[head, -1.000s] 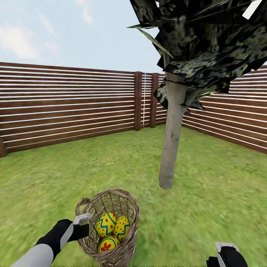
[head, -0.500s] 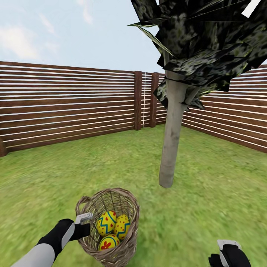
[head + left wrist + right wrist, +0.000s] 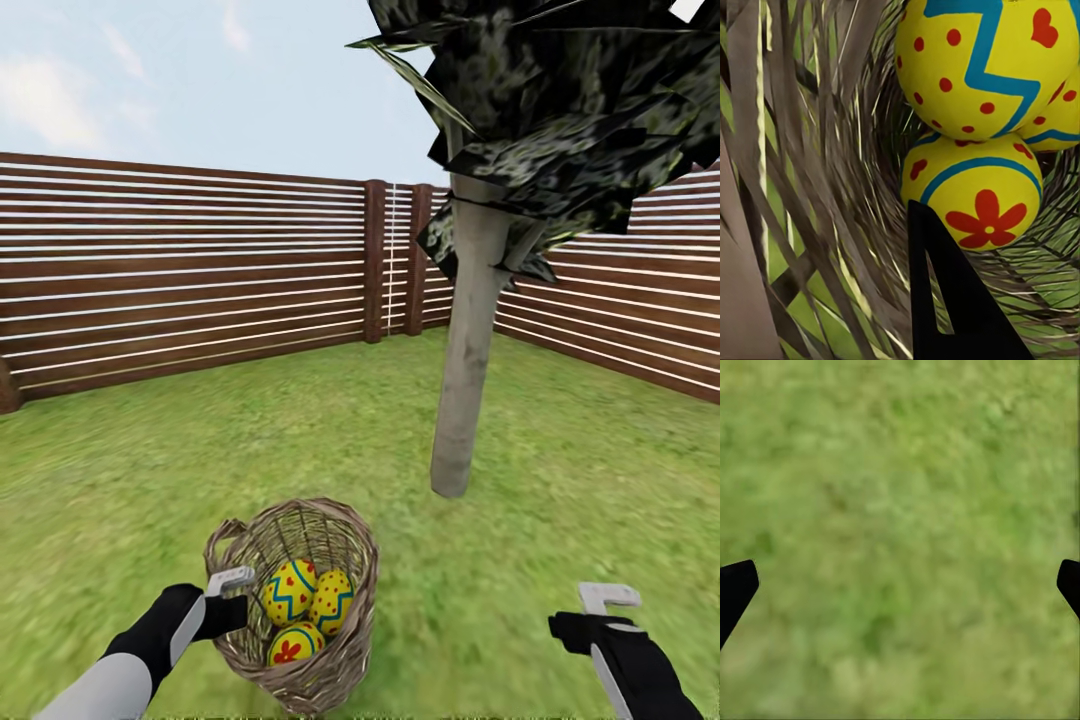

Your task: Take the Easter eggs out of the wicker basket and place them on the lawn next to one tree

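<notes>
Easter eggs [image 3: 305,606], three yellow ones with red and blue patterns, all sat in the brown wicker basket [image 3: 340,665] near the grey-trunked tree [image 3: 462,380]; left claw [image 3: 228,580] gripped its rim, right claw [image 3: 608,597] wide open, empty, so I'd lower it straight in.

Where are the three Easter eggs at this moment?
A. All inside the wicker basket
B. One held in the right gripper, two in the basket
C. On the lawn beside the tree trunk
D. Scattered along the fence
A: the head view shows all three Easter eggs piled inside the wicker basket, which the left gripper holds at its rim; the right gripper hangs open over bare lawn.
</notes>
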Available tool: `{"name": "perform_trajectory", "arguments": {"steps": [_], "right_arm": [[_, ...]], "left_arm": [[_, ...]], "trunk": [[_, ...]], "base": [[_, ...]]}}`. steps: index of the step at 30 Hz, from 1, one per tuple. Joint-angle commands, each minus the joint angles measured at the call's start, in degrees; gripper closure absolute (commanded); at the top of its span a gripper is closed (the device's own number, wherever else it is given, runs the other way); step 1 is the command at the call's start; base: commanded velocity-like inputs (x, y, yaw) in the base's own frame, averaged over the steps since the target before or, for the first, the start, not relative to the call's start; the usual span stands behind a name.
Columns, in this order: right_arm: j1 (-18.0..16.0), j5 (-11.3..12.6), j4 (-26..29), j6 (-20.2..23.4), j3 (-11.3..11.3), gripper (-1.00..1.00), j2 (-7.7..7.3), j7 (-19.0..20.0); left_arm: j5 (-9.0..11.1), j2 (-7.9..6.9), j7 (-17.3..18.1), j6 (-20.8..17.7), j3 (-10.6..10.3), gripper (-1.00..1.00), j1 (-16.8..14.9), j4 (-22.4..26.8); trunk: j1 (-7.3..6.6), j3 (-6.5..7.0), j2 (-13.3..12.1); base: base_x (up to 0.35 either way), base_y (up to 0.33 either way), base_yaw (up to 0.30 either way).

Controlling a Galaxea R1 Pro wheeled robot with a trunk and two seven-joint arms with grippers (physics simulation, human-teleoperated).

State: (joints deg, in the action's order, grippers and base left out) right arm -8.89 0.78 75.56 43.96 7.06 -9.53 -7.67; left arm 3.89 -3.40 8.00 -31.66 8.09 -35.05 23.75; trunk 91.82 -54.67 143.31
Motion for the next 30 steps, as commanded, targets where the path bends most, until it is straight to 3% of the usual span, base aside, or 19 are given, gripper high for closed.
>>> {"name": "perform_trajectory", "arguments": {"steps": [1, 5, 27, 28, 30], "right_arm": [[0.0, 0.1, 0.1, 0.3, -0.1, -1.00, 0.11, -0.2], [0.0, 0.2, 0.1, 0.3, -0.1, -1.00, 0.08, -0.2], [0.0, 0.1, -0.6, 0.3, -0.1, -1.00, 0.56, -0.3], [0.0, 0.1, -0.6, 0.3, -0.1, -1.00, 0.56, -0.3], [0.0, 0.1, -0.6, 0.3, -0.1, -1.00, 0.45, -0.3]], "left_arm": [[0.6, 0.05, 0.1, 0.4, 0.3, 1.00, 0.1, -2.4], [0.6, 0.06, 0.1, 0.3, 0.3, 1.00, 0.1, -2.4], [1.2, 0.36, 0.2, 0.6, 0.7, 1.00, 0.1, -2.3], [1.2, 0.46, 0.2, 0.6, 0.7, -1.00, 0.1, -2.3], [1.2, 0.65, 0.3, 0.6, 0.7, -1.00, 0.1, -2.3]], "trunk": [[0.04, -0.31, 0.0], [0.14, -1.19, 0.1], [0.14, -1.19, 0.1], [0.14, -1.19, 0.1], [0.14, -1.19, 0.1]], "base": [[0.000, 0.000, 0.000], [0.000, 0.000, 0.000], [0.000, 0.000, 0.000], [0.000, 0.000, 0.000], [0.000, 0.000, 0.000]]}}
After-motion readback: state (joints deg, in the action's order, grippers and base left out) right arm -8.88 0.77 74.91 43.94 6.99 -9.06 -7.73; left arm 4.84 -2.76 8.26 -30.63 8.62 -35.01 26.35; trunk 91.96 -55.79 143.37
